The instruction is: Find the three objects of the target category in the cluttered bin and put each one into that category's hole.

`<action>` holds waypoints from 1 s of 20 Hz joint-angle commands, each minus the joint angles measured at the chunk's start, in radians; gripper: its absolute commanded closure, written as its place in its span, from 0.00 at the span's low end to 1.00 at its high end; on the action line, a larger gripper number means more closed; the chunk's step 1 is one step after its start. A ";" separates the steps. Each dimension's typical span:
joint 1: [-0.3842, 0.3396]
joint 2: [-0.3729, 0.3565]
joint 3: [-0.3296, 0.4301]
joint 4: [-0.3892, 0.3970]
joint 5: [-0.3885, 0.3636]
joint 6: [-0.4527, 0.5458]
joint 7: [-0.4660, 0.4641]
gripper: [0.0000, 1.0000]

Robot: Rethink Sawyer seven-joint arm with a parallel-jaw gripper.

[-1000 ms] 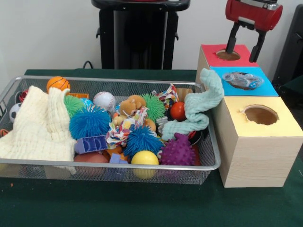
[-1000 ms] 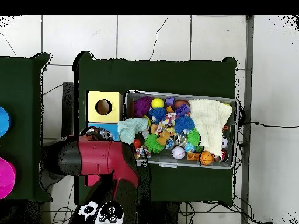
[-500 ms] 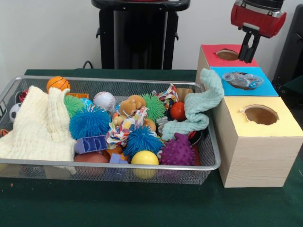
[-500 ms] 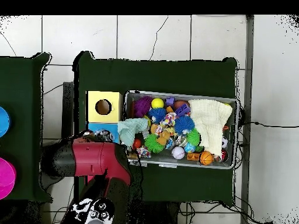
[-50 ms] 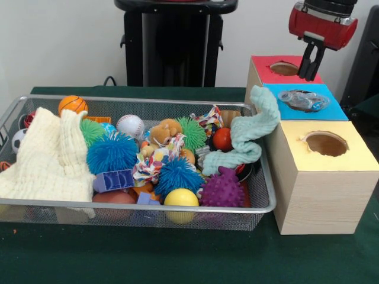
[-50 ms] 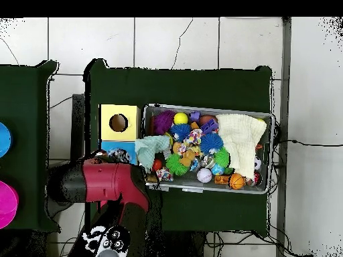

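Observation:
My gripper (image 5: 309,75) hangs shut above the far right edge of the red-topped box (image 5: 266,64), just beside its hole (image 5: 284,68); nothing shows between the fingers. A clear crumpled plastic object (image 5: 303,99) lies over the hole of the blue-topped box (image 5: 328,110). The yellow-topped box (image 5: 349,157) has an open hole (image 5: 326,144). The wire bin (image 5: 136,207) holds spiky balls, sports balls, blocks, a plush toy and cloths. In the overhead view the red arm (image 6: 107,182) hides the gripper and the red box.
A mint cloth (image 5: 249,133) drapes over the bin's right rim towards the blue box. A cream cloth (image 5: 50,157) covers the bin's left end. Seen from above, the yellow box (image 6: 119,123) stands left of the bin (image 6: 268,154).
The fingers, spread wide over the red box's hole a second ago, have shut. The gripper has sunk a little and shifted right.

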 commanded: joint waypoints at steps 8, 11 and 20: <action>0.015 0.193 0.046 0.014 0.018 -0.246 0.189 1.00; 0.024 0.215 0.051 0.013 0.043 -0.271 0.195 1.00; 0.027 0.230 0.061 0.025 0.069 -0.289 0.175 1.00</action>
